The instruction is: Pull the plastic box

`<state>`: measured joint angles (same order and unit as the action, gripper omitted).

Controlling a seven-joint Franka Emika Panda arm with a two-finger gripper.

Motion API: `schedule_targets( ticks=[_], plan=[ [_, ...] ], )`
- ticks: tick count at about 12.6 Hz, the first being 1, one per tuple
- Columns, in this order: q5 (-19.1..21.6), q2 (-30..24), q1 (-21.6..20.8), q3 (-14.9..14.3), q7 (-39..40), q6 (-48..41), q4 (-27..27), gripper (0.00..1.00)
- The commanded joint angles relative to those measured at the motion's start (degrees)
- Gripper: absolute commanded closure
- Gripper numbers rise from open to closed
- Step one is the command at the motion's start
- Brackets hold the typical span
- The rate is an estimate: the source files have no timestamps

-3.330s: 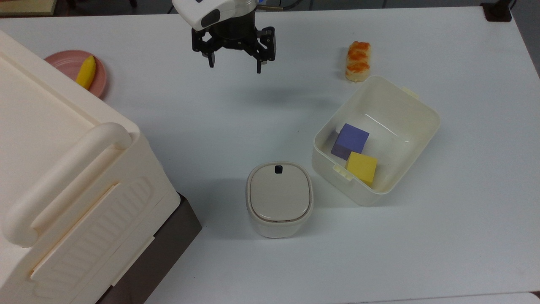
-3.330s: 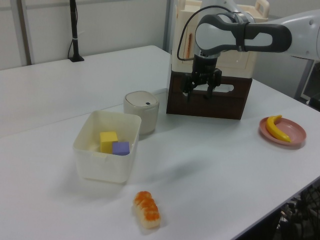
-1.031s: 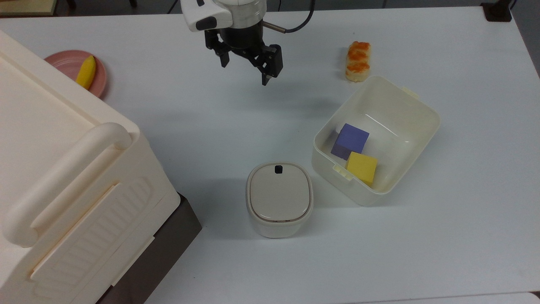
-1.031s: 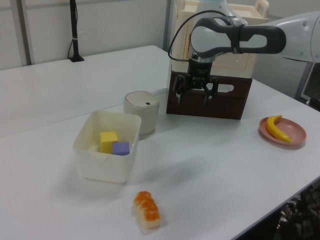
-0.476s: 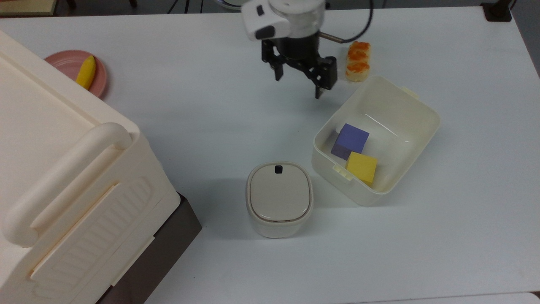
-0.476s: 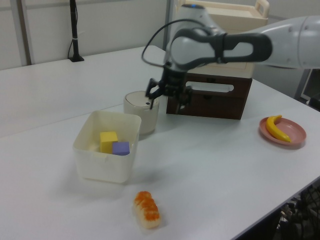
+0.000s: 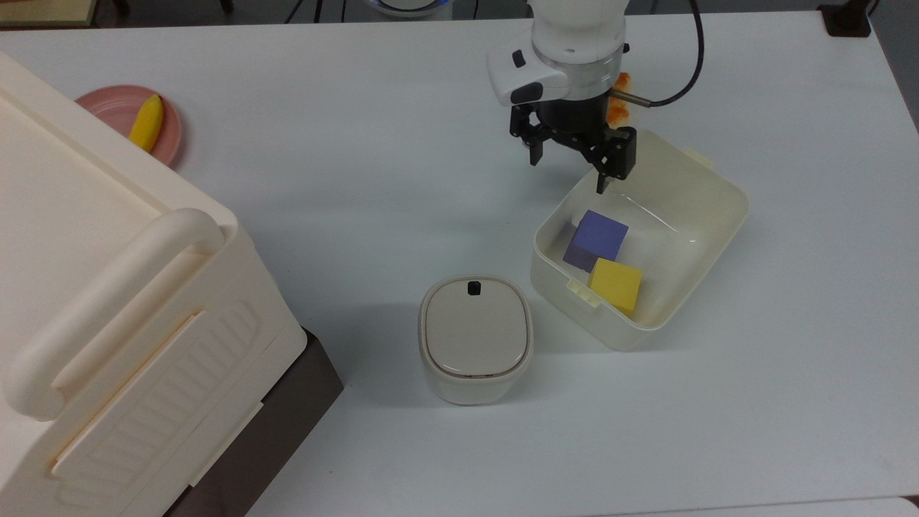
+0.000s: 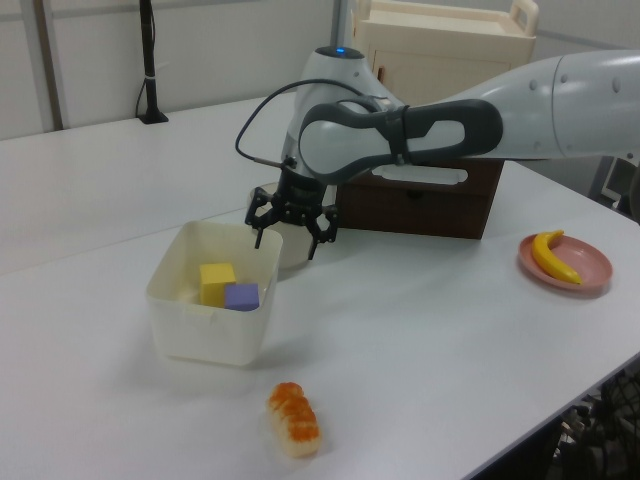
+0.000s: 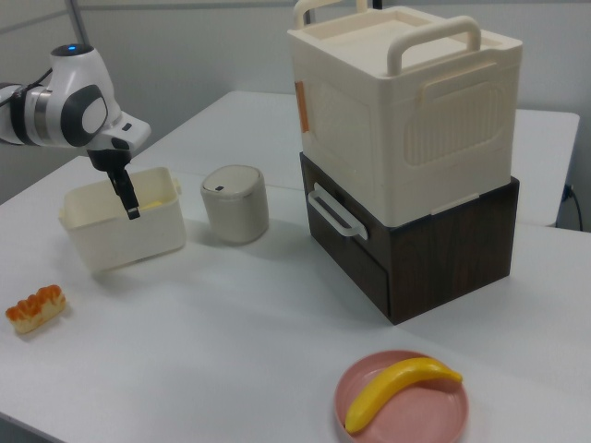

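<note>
The plastic box is a lidless cream tub on the white table, right of centre in the top view. It holds a purple block and a yellow block. My gripper hangs open over the box's upper-left wall in the top view. One finger is over the inside and the other over the table outside. In the left view the gripper sits near rim height at the far right corner of the box. Whether it touches the rim I cannot tell. The right view shows the gripper before the box.
A small lidded canister stands close to the box's left in the top view. A large cream bin on a brown drawer unit fills the left. A pink plate holds a banana. A sushi toy lies nearby.
My gripper has travelled from the top view's upper centre to the right and downward, turning as it went, and now straddles the box wall. The box has not moved.
</note>
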<state>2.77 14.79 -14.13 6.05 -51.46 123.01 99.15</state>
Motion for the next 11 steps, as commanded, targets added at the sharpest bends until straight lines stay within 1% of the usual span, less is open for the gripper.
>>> schedule_targets(
  ticks=[1, 3, 4, 5, 6, 7, 8, 11],
  plan=[
    [-0.66, 4.09, -1.86, -0.6, -2.94, 1.36, -3.68, 0.06],
    [-2.24, 6.38, -2.57, -0.6, -2.94, 1.36, -4.22, 0.24],
    [-2.68, 6.65, -2.57, -0.6, -2.85, 1.44, -4.22, 0.36],
    [-3.29, 6.91, -2.74, -0.6, -2.59, 1.44, -4.22, 0.57],
    [-3.56, 6.91, -2.92, -0.6, -2.42, 1.36, -4.14, 0.69],
    [-3.56, 6.91, -3.09, -0.6, -1.37, 1.36, -4.05, 0.95],
    [-3.39, 6.91, -3.01, -0.6, -1.27, 1.27, -3.87, 1.0],
    [-3.39, 6.74, -2.57, -0.6, -0.31, 0.74, -3.26, 1.0]
  ],
)
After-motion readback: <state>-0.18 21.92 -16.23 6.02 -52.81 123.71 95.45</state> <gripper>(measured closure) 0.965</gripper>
